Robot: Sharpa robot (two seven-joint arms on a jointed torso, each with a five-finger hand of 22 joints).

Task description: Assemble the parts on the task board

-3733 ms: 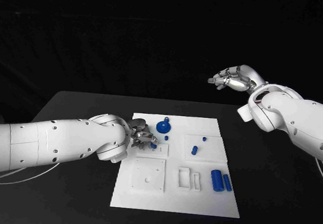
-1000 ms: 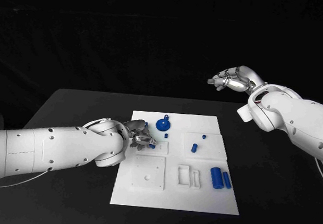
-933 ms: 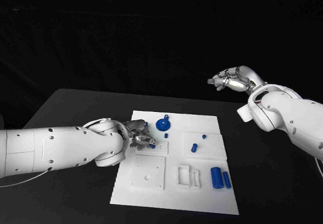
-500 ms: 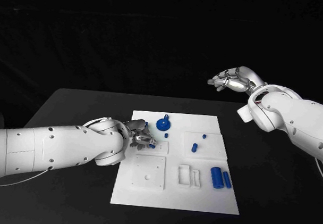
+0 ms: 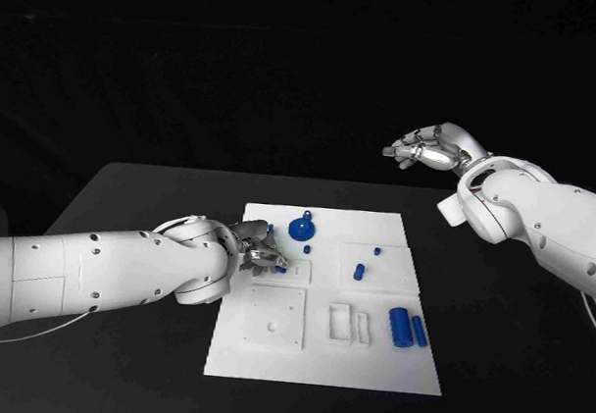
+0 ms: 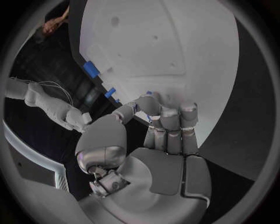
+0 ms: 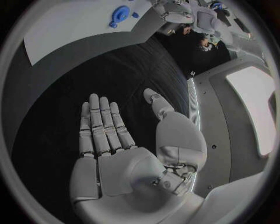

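White board (image 5: 323,367) lies mid-table, long side running away from the robot, on the black table (image 5: 143,201). Blue parts on it: a round disc with a small knob (image 5: 302,231) at the far end, a short peg (image 5: 359,271) right of centre, two cylinders (image 5: 405,329) side by side near the right edge.

Left hand (image 5: 255,246) is low over the board's left edge, fingers curled down together above its surface. In the left wrist view a sliver of blue shows at the fingertips (image 6: 153,105), so it appears to pinch a small part (image 5: 281,268) there; the view is too crowded to be sure.

Right hand (image 5: 429,148) is raised well clear behind the board's right side. Its wrist view shows the palm flat, fingers (image 7: 100,122) straight and apart, holding nothing.

Step in hand, as I judge it: seating or picking a small piece at the left-centre of the board. Next move likely calls for a fine vertical press or lift without dragging the piece sideways, board kept still.

No brand, label or writing readable anywhere.
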